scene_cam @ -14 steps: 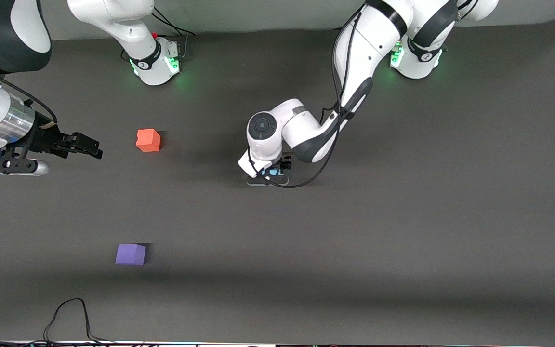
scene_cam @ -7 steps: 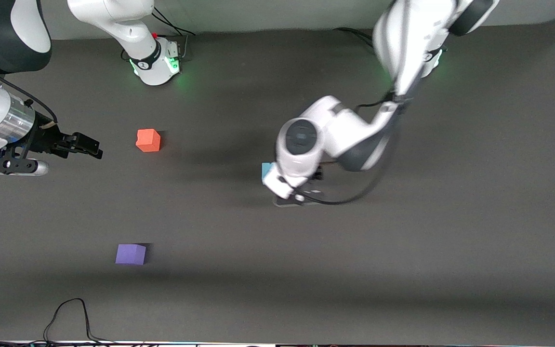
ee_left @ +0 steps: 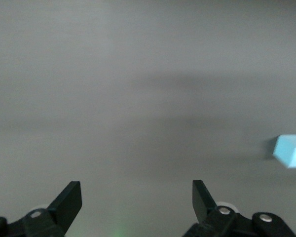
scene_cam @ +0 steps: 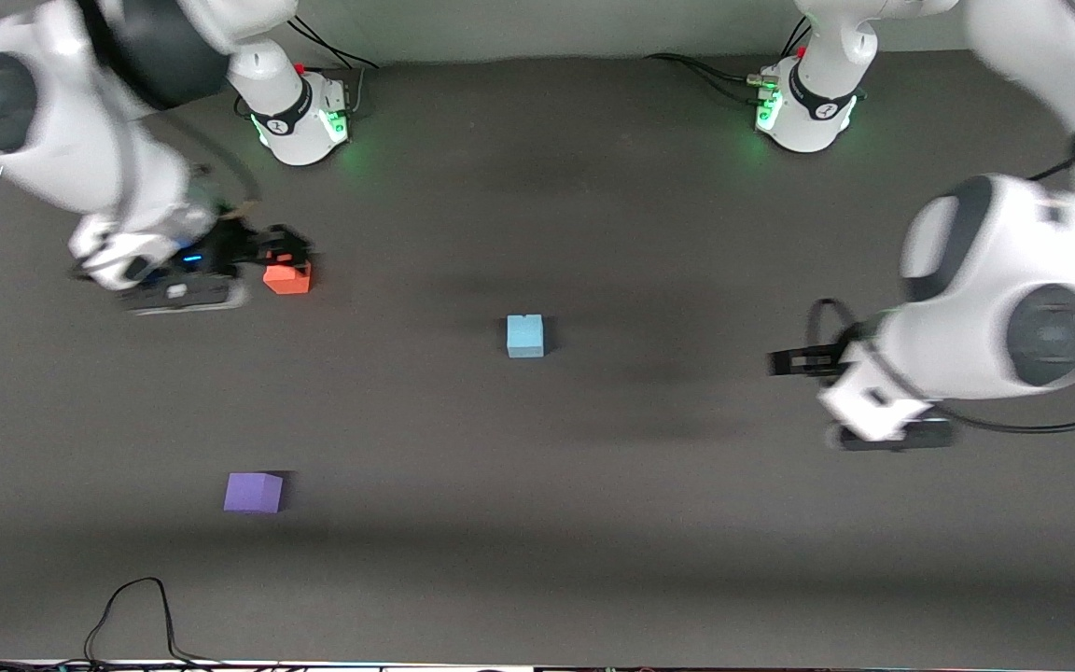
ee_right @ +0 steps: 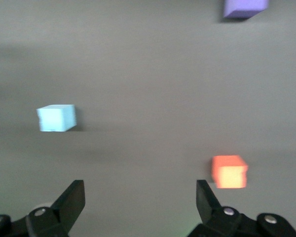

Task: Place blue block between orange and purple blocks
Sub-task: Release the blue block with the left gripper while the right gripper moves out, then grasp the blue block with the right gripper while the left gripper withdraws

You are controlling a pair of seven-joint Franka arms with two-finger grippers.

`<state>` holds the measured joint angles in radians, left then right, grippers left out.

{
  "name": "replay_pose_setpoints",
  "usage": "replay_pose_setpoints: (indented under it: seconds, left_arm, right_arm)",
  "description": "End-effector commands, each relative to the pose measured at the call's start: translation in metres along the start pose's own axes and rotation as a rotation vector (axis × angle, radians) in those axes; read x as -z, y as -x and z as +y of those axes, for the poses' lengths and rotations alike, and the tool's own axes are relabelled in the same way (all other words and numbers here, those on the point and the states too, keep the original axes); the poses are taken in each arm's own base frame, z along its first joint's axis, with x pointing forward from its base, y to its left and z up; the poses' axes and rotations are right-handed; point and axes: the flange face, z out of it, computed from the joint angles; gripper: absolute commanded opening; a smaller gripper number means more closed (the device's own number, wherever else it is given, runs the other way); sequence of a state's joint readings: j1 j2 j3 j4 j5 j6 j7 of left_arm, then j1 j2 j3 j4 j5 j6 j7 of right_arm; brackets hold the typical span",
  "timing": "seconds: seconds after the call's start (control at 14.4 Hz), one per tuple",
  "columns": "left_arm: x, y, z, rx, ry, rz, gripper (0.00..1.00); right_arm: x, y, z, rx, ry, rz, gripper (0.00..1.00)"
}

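The blue block (scene_cam: 525,336) stands alone near the middle of the table; it also shows in the left wrist view (ee_left: 291,150) and the right wrist view (ee_right: 56,117). The orange block (scene_cam: 288,278) (ee_right: 229,171) lies toward the right arm's end. The purple block (scene_cam: 253,492) (ee_right: 244,7) lies nearer the front camera than the orange one. My right gripper (scene_cam: 287,250) (ee_right: 138,190) is open and empty, over the table just beside the orange block. My left gripper (scene_cam: 780,362) (ee_left: 137,190) is open and empty, over bare table toward the left arm's end.
The dark grey mat (scene_cam: 537,523) covers the table. The arm bases (scene_cam: 300,121) (scene_cam: 808,112) stand along the edge farthest from the front camera. A black cable (scene_cam: 136,607) loops at the edge nearest the camera, near the purple block.
My left gripper has let go of the blue block, leaving it on the table, and swung away toward the left arm's end. My right arm has moved in to the orange block.
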<state>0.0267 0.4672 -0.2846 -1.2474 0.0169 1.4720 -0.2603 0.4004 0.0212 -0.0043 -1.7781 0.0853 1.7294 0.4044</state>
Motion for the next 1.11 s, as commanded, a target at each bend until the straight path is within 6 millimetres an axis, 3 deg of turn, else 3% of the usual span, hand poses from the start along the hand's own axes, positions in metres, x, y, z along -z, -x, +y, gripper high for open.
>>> replay_pose_setpoints:
  seconds: [0.0,0.21,0.35,0.49,0.83,0.9,1.04]
  left_arm:
    - [0.034,0.03,-0.063,-0.072,-0.028,-0.008,1.0]
    - [0.061,0.054,-0.108,-0.075,-0.04,0.024,1.0]
    - [0.075,0.069,-0.119,-0.088,-0.056,0.045,1.0]
    - [0.08,0.08,-0.123,-0.084,-0.078,0.058,1.0]
    - [0.082,0.103,-0.117,-0.099,-0.107,0.094,1.0]
    - [0.085,0.108,-0.125,-0.084,-0.108,0.114,1.0]
    - [0.087,0.115,-0.126,-0.1,-0.112,0.127,1.0]
  right_arm:
    - [-0.039,0.011,-0.097,-0.029,0.009,0.014,1.0]
    - [-0.085,0.002,-0.17,-0.024,-0.004,0.045,1.0]
    - [-0.123,0.0,-0.201,-0.023,-0.004,0.06,1.0]
    - [-0.164,0.001,-0.218,-0.013,-0.002,0.069,1.0]
    - [-0.256,0.005,-0.223,-0.028,0.005,0.075,1.0]
    - [-0.274,0.006,-0.225,-0.023,0.009,0.074,1.0]
    - [-0.304,0.019,-0.237,0.007,0.022,0.074,1.0]
